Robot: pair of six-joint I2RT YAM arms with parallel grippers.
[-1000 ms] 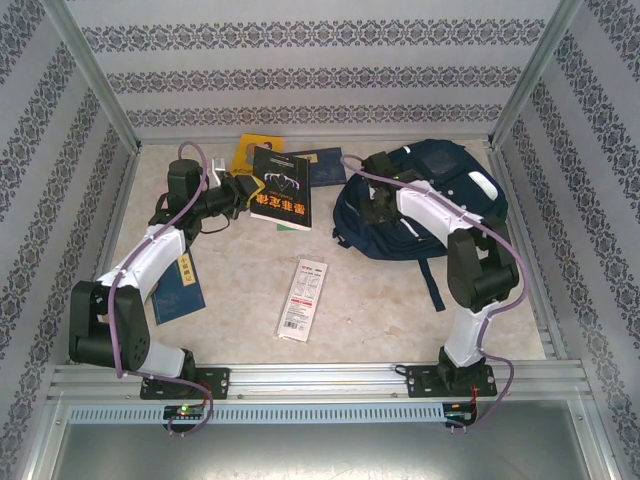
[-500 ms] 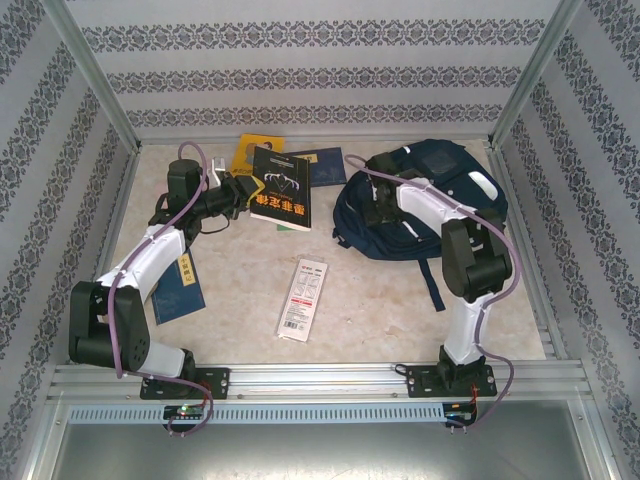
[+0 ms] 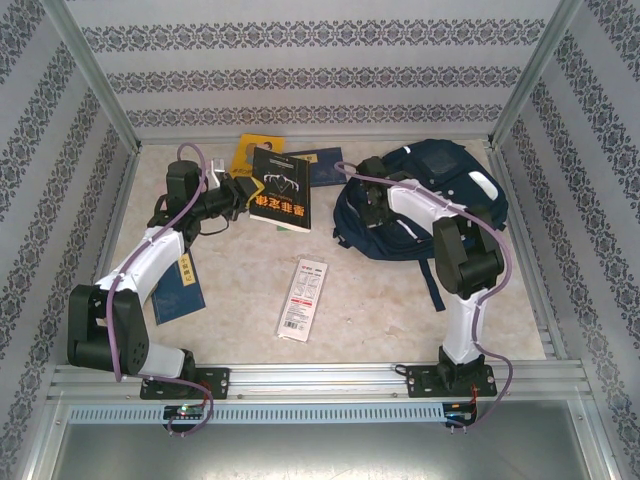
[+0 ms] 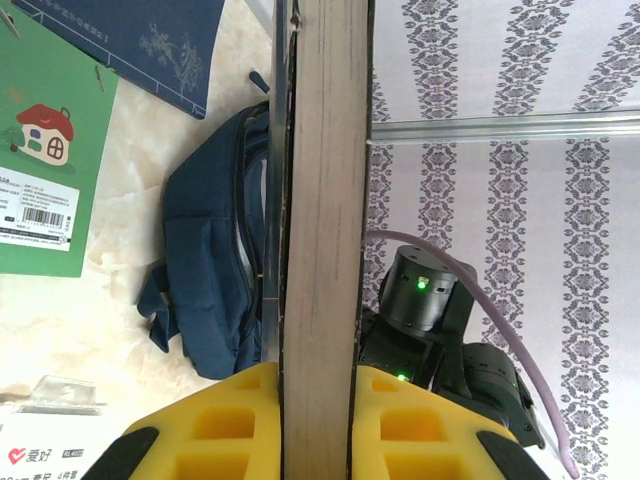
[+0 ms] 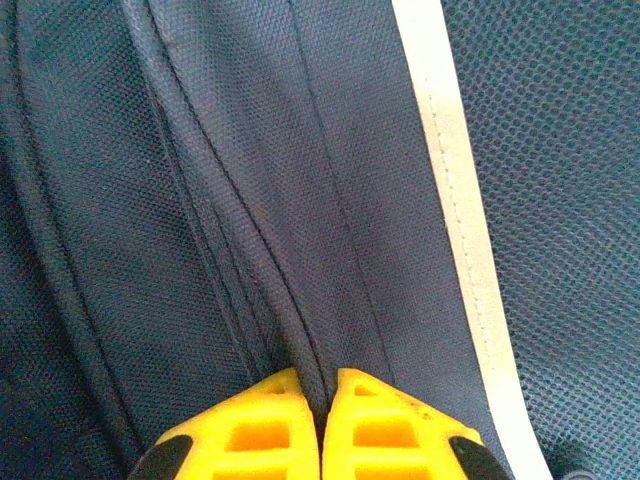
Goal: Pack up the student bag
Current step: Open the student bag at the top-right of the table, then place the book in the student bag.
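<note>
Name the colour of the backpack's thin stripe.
White: the thin stripe crosses the large navy blue fabric backpack, clearest in the right wrist view.

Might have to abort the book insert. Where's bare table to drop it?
Widest bare table: near centre, between the white packet and the hanging strap of the student bag. A narrower strip lies between the packet and the blue notebook. Crowded: far edge, where the yellow book, black book and bag bunch together.

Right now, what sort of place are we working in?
Probably a staged robot test booth, not a real room: patterned wall panels box in a marble-look tabletop, framed by aluminium posts and a near-edge mounting rail.
</note>
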